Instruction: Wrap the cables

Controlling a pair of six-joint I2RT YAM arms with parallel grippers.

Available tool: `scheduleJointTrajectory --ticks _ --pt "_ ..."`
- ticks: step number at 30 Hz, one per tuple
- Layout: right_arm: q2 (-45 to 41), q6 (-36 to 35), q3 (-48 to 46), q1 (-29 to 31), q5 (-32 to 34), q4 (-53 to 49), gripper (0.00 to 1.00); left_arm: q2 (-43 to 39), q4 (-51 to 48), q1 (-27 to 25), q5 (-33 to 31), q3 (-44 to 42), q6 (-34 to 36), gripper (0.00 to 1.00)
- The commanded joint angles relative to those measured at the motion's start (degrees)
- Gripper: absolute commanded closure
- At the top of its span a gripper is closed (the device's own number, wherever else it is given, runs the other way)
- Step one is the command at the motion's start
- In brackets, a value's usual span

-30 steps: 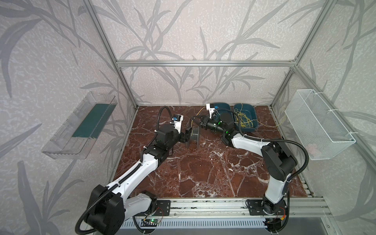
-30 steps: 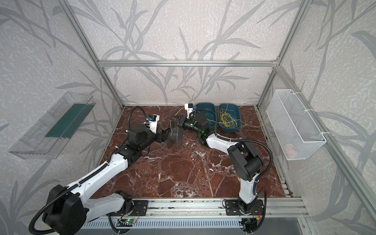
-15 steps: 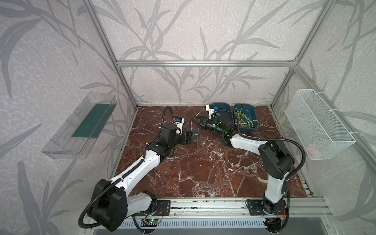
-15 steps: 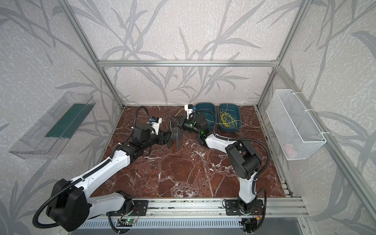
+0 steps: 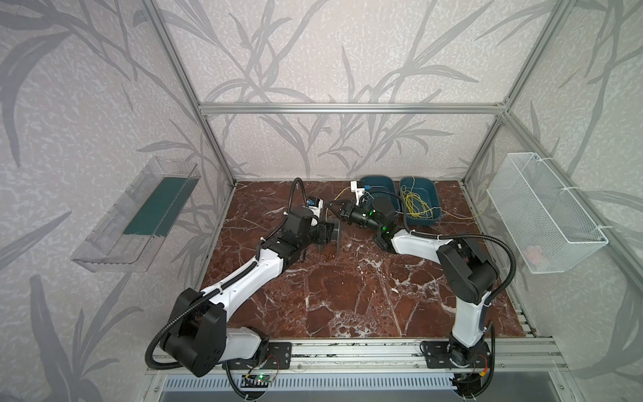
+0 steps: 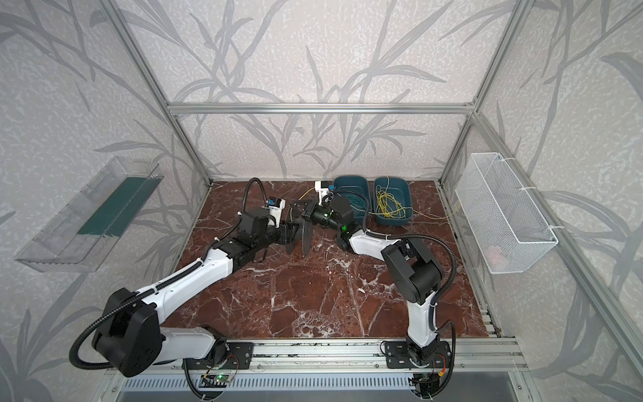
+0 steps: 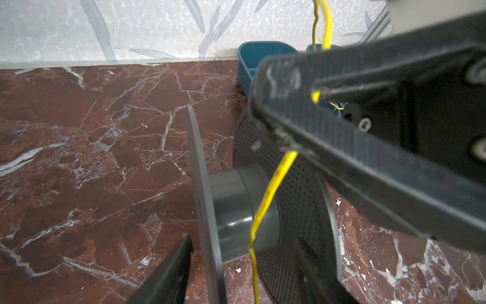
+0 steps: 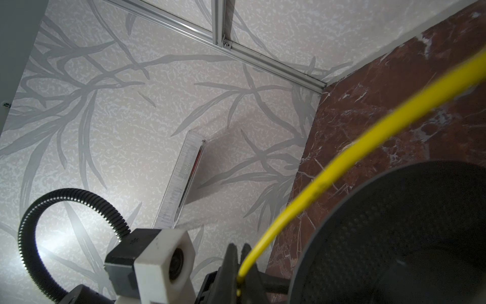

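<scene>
A grey spool (image 5: 336, 239) (image 6: 306, 237) stands on edge on the marble floor near the back. My left gripper (image 5: 327, 237) (image 7: 242, 242) straddles it, open, with a sliver of floor still showing between one fingertip (image 7: 184, 244) and the near flange (image 7: 203, 200). My right gripper (image 5: 333, 206) (image 8: 240, 250) hangs just above the spool, shut on a yellow cable (image 8: 328, 173). That cable (image 7: 265, 202) drops from the right fingers (image 7: 342, 147) across the spool's hub (image 7: 231, 210). More yellow cables (image 5: 414, 205) (image 6: 386, 203) lie tangled in a blue bin.
Two blue bins (image 5: 422, 221) (image 5: 377, 181) stand at the back, right behind the right arm. One yellow strand (image 5: 466, 217) trails over the floor to the right. A white wire basket (image 5: 546, 215) hangs on the right wall, a clear shelf (image 5: 135, 215) on the left wall.
The left arm has pushed a little further toward the spool and its jaws have narrowed round it. The right gripper has stayed shut on the cable above the spool.
</scene>
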Motion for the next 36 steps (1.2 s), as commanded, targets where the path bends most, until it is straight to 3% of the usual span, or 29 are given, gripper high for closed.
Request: scheduleJointTrajectory --ticks 1,8,21,29,33,36 --pt "0.46 0.10 0.61 0.20 0.56 2.95 1.00 0.74 -0.61 -0.65 -4.50 1.70 0.68 0.43" --pt "0.81 0.41 0.54 0.47 1.25 3.73 1.00 1.89 -2.53 -1.42 -8.13 2.22 0.86 0.52" --pt "2.29 6.00 -0.11 0.86 3.99 10.47 1.00 2.01 -2.37 -3.39 -9.67 1.28 1.42 0.47" --pt "2.75 5.48 -0.89 1.35 3.81 9.98 1.00 2.08 -2.02 -3.42 -11.50 1.07 2.98 0.58" --pt "3.25 5.56 -1.27 1.48 3.68 10.16 1.00 2.26 -1.75 -3.29 -10.89 0.67 3.60 0.71" --pt "3.63 5.81 -1.25 1.63 3.54 10.43 1.00 2.16 -1.59 -3.17 -10.58 0.36 4.01 0.74"
